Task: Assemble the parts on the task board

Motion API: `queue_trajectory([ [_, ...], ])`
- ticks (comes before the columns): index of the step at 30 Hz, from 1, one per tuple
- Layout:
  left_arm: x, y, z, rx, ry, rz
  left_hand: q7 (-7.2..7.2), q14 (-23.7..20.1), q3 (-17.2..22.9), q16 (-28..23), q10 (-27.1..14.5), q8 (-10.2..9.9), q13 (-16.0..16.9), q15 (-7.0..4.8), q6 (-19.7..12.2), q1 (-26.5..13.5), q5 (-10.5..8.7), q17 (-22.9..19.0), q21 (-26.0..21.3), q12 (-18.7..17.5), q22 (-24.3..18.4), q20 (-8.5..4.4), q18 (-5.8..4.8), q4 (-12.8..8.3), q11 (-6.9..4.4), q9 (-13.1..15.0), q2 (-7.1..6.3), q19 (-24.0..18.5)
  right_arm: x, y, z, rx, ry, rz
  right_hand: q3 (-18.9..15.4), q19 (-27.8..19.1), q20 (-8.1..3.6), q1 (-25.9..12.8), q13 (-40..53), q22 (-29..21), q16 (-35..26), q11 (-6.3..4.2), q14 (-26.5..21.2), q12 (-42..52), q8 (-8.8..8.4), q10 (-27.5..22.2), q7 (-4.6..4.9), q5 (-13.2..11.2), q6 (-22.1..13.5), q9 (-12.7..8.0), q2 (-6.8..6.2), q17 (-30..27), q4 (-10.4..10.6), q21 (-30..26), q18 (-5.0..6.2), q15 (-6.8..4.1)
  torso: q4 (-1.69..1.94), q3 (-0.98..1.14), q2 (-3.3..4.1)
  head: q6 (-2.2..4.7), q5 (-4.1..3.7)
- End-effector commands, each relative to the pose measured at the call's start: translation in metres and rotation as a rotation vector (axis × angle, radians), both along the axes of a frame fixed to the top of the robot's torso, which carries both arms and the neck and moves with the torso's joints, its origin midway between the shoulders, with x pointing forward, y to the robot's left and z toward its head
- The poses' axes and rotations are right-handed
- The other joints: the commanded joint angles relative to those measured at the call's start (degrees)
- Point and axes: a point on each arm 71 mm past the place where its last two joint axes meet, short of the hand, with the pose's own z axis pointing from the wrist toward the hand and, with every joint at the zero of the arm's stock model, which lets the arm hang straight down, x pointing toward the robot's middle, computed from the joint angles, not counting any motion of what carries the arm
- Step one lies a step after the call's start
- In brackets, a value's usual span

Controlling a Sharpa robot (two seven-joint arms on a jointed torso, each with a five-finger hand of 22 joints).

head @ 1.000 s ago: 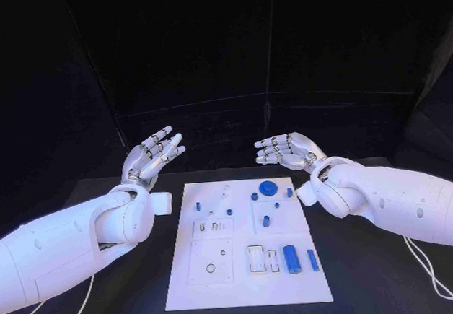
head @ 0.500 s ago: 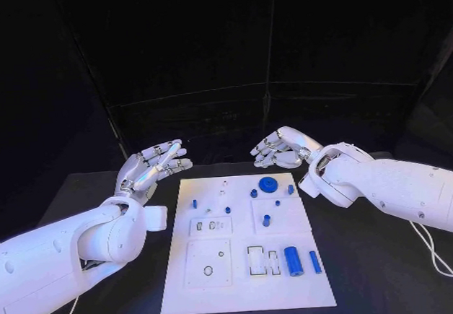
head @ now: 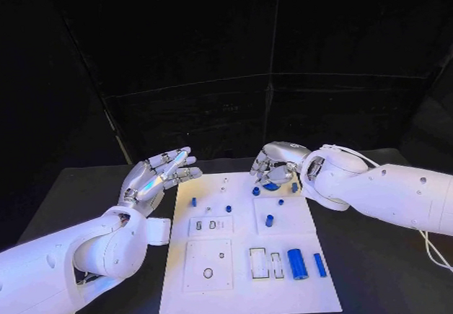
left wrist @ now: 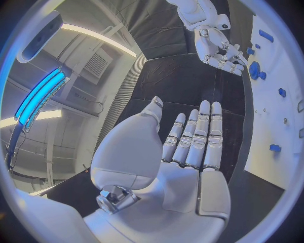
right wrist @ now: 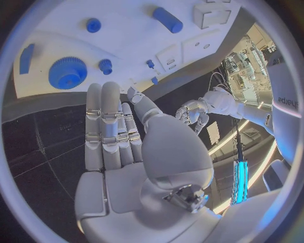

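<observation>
The white task board (head: 244,286) lies in the middle of the black table. Near its far right corner sits a blue gear (head: 271,186), with small blue pegs (head: 268,220) around it. Closer in, a blue cylinder (head: 295,259) and a blue bar (head: 319,264) lie at the board's near right. My right hand (head: 279,164) hovers just above the gear (right wrist: 67,72), fingers (right wrist: 108,121) curled and holding nothing. Beyond the board's far left corner, my left hand (head: 163,172) is raised, palm (left wrist: 190,147) bare and fingers straight.
White recessed blocks with slots (head: 211,259) take up the board's near left. Black table (head: 73,204) surrounds the board, with a dark curtain behind. A white cable (head: 448,272) trails under the right arm.
The head camera has shifted. My right hand has come down and nearer, now over the gear. My left hand has leaned in toward the board's far left corner.
</observation>
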Motion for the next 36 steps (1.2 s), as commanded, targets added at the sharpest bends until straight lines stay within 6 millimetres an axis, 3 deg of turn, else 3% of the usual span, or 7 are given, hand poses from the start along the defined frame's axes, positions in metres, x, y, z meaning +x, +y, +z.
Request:
queue_trajectory([
  [1,-0.002,-0.004,0.002,-0.008,-0.004,-0.042,3.45,0.4,-0.1,-0.2,0.3,-0.4,-0.1,0.03,-0.2,-0.2,-0.15,0.0,-0.2,-0.4,0.0,-0.06,0.63,-0.4,0.14,-0.1,0.25,0.5,0.003,0.001,-0.002,-0.147,-0.011,-0.027,0.1,0.1,0.46,-0.7,-0.1,0.6,3.7,0.30,2.1,-0.1,-0.24,-1.7,0.09,-0.3,-1.2,-0.1,-0.34,3.3,0.0,1.0,0.98,0.40,0.10,-0.01,0.79,0.01,-0.19],
  [7,-0.005,-0.008,0.003,-0.013,-0.001,-0.054,3.45,0.4,-0.1,-0.2,0.3,-0.4,0.0,0.04,-0.2,-0.3,-0.15,-0.1,-0.3,-0.4,-0.1,-0.06,0.63,-0.4,0.15,-0.1,0.27,0.5,0.004,0.004,-0.005,-0.192,0.009,-0.030,0.2,0.0,1.12,-0.8,0.0,2.4,15.7,0.86,1.7,0.4,-0.04,-5.2,0.31,-0.3,-3.0,0.0,-0.41,15.8,0.1,4.2,1.03,0.87,0.13,0.00,1.22,-0.03,-0.24],
  [10,-0.006,-0.009,0.003,-0.015,0.000,-0.060,3.46,0.4,-0.2,-0.3,0.3,-0.4,0.0,0.04,-0.2,-0.3,-0.15,-0.1,-0.3,-0.4,-0.1,-0.05,0.63,-0.4,0.15,-0.1,0.28,0.5,0.005,0.006,-0.006,-0.203,0.018,-0.028,0.4,-0.3,1.20,-0.6,0.0,3.1,19.0,0.95,1.4,0.5,-0.02,-5.5,0.31,-0.1,-3.0,0.1,-0.26,19.2,0.1,5.3,1.10,0.97,0.14,-0.03,1.28,-0.13,-0.36],
  [22,-0.007,-0.010,0.004,-0.016,0.002,-0.063,3.49,0.4,-0.2,-0.5,0.4,-0.6,0.0,0.07,-0.2,-0.3,-0.15,-0.2,-0.4,-0.6,-0.2,-0.04,0.62,-0.5,0.17,-0.1,0.36,0.6,0.008,0.011,-0.008,-0.219,0.034,-0.022,2.0,-1.0,1.36,0.1,-0.1,4.7,25.9,0.98,1.3,0.9,0.06,-5.3,0.36,0.5,-2.8,0.1,0.60,26.6,-0.2,8.2,1.18,1.08,0.30,0.02,1.50,-0.39,-0.45],
  [36,-0.008,-0.010,0.004,-0.017,0.004,-0.067,3.51,0.4,-0.2,-0.6,0.4,-0.6,0.0,0.08,-0.2,-0.4,-0.15,-0.2,-0.5,-0.6,-0.2,-0.04,0.61,-0.5,0.18,-0.1,0.38,0.6,0.010,0.018,-0.011,-0.233,0.053,-0.012,6.2,-2.0,1.40,0.4,-0.1,6.4,30.5,0.83,1.1,1.4,0.15,-3.6,0.51,-1.0,-1.8,0.1,1.41,31.4,-0.2,11.0,1.21,1.08,0.39,0.06,1.81,-0.73,-0.46],
])
